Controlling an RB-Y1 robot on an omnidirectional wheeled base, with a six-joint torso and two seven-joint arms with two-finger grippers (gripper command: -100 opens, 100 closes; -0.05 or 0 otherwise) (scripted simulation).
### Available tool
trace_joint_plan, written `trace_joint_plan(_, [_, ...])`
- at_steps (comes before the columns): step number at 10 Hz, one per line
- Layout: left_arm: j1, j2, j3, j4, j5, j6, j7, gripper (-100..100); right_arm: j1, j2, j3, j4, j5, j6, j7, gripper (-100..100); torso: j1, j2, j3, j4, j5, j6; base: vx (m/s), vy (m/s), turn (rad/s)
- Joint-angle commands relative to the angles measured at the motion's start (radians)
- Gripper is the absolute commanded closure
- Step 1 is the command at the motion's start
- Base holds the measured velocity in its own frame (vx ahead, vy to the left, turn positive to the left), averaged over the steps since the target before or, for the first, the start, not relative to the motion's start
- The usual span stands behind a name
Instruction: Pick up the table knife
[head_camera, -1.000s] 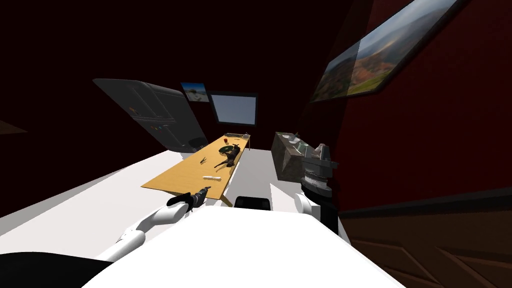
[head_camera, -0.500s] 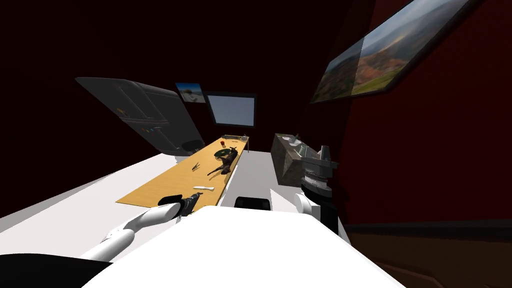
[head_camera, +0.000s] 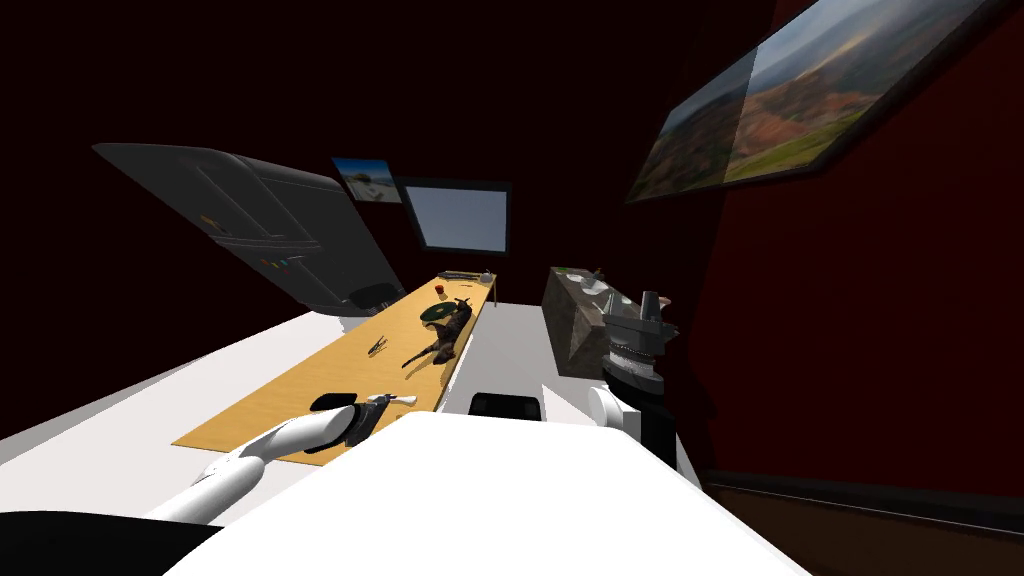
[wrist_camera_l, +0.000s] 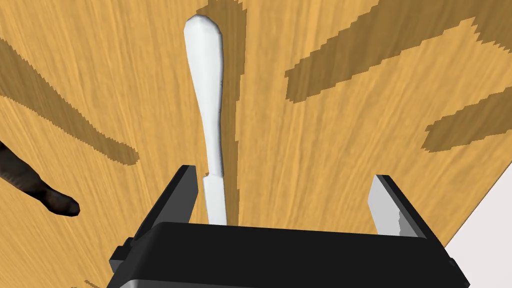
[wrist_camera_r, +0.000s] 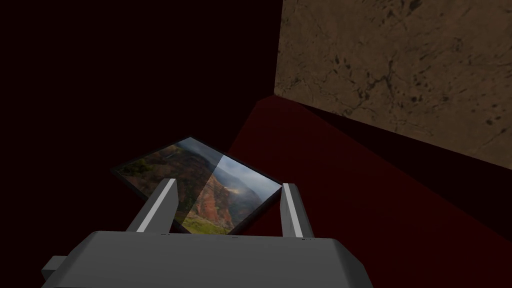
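The robot has rolled in on the wooden table (head_camera: 300, 390). A second ago the white table knife (head_camera: 397, 399) lay well ahead of the left gripper (head_camera: 372, 408); now, seen from the head, its near end sits right at the fingertips, and more of the tabletop spreads beside the arm.

From the left wrist, the knife (wrist_camera_l: 210, 115) lies flat on the table (wrist_camera_l: 325, 140) and runs straight away from the left gripper (wrist_camera_l: 283, 180), with its near end already between the two fingers. It is not centred: it lies just beside one finger and well apart from the other. The jaws stand wide and hold nothing. A dark brown object's tip (wrist_camera_l: 50, 200) lies out beyond the finger nearest the knife, clear of the gap.

I'd say the approach is as good as done, and what remains is the grasp itself. That probably calls for a small sideways shift to centre the knife, then a drop to the tabletop before closing, since so thin a thing could slip out.

The right gripper (wrist_camera_r: 227, 200) is held up at the robot's right side, fingers apart and empty.
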Motion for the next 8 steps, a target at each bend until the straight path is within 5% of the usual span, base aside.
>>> trace_joint_plan(1, [-0.01,0.015,-0.012,0.036,0.03,0.034,-0.025,-100,0.0,0.0,0.0,0.0,0.0,0.0,0.0,0,0.0,0.0,0.0,0.0,0.0,0.0,0.209,0.027,-0.049])
trace_joint_plan(6, [-0.023,0.025,-0.032,0.086,0.062,0.066,-0.057,-100,0.0,0.0,0.0,0.0,0.0,0.0,0.0,0,0.002,0.005,0.003,0.001,0.0,0.0,0.117,0.05,-0.025])
trace_joint_plan(7, [-0.024,0.025,-0.033,0.089,0.064,0.069,-0.06,0,0.0,0.0,0.0,0.0,0.0,0.0,0.0,0,0.0,0.008,0.004,0.001,0.0,0.0,0.01,0.007,0.0])
trace_joint_plan(8, [-0.022,0.003,-0.051,0.098,0.038,0.041,-0.031,-100,0.0,0.0,0.0,0.0,0.0,0.0,0.0,0,-0.002,0.01,0.006,0.002,0.0,0.0,0.009,0.035,-0.103])
